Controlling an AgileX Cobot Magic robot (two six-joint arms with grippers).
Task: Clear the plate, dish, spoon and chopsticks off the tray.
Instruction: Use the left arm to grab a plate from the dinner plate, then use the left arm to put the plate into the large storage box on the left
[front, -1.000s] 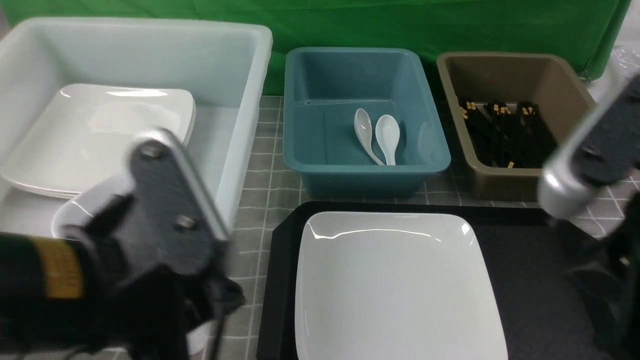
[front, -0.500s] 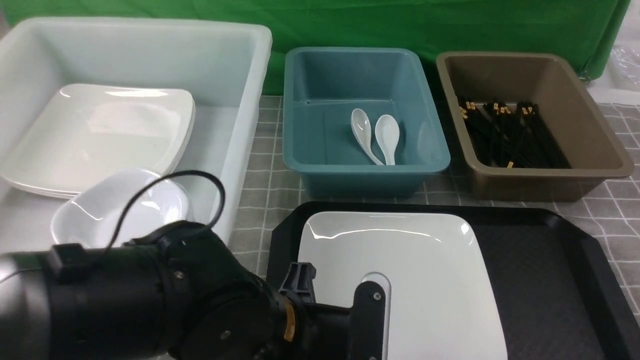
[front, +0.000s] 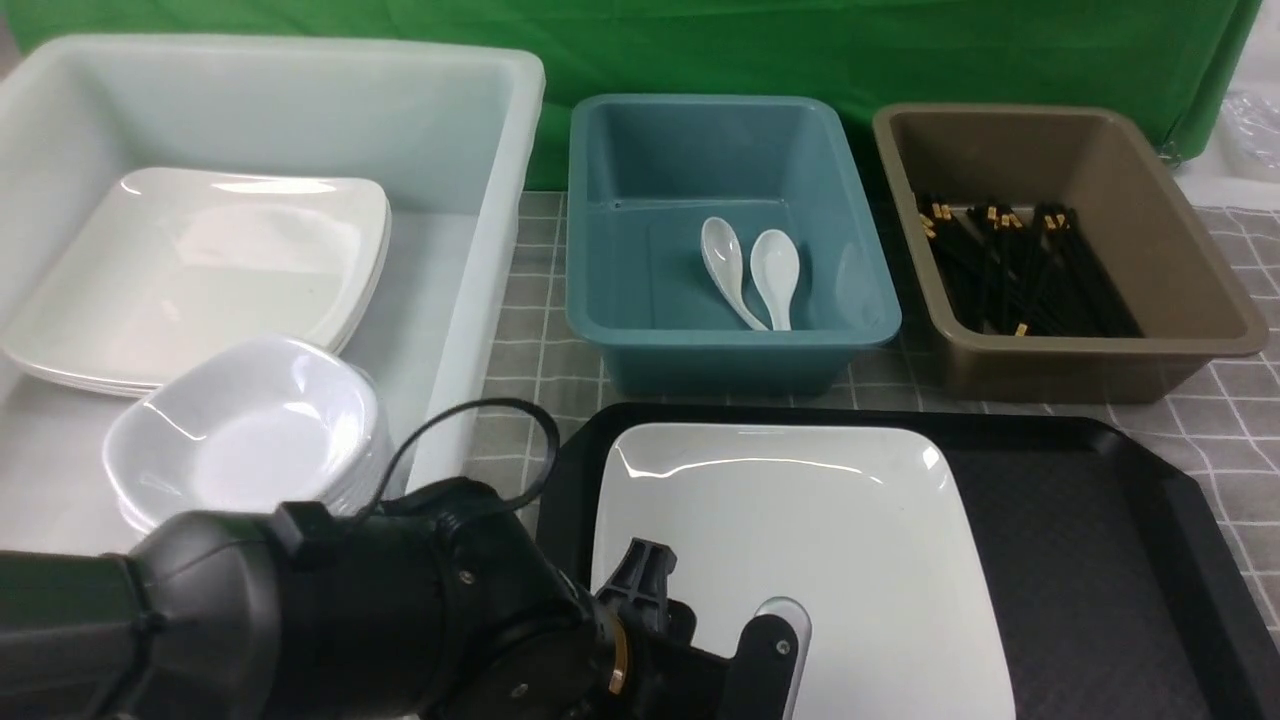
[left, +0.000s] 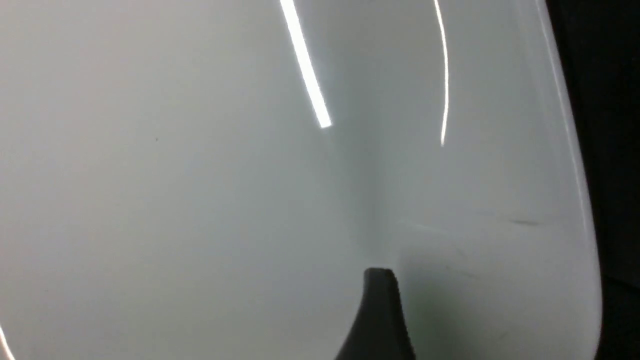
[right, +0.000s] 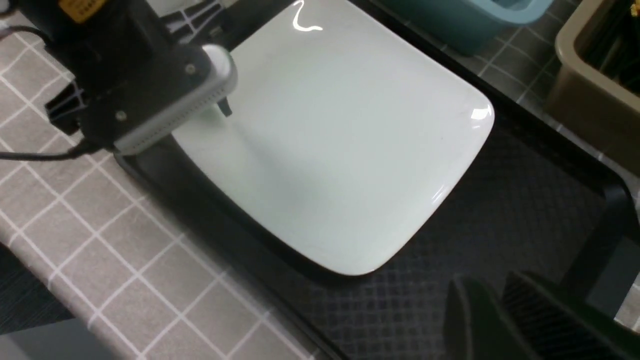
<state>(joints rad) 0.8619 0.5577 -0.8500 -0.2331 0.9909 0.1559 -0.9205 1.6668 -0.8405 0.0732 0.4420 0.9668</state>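
Observation:
The large white plate (front: 800, 520) lies on the left part of the black tray (front: 1090, 560); nothing else shows on the tray. My left arm (front: 400, 620) reaches in low over the plate's near left edge. My left gripper (left: 487, 295) is open: one black finger (left: 380, 315) rests over the plate's floor, and the other is lost against the dark tray beyond the rim. My right gripper (right: 487, 290) is shut and empty above the tray's bare floor (right: 475, 200), clear of the plate (right: 340, 140). Small dishes (front: 250, 430), spoons (front: 775, 270) and chopsticks (front: 1020, 270) lie in the tubs.
A white tub (front: 490, 200) at the back left holds stacked plates (front: 200, 270) and the small dishes. A teal tub (front: 850, 330) stands behind the tray and a brown tub (front: 1180, 250) at the back right. A grey checked cloth (front: 520, 360) covers the table.
My left arm has swung from over the white tub down to the plate's near left edge. My right arm has left the front view.

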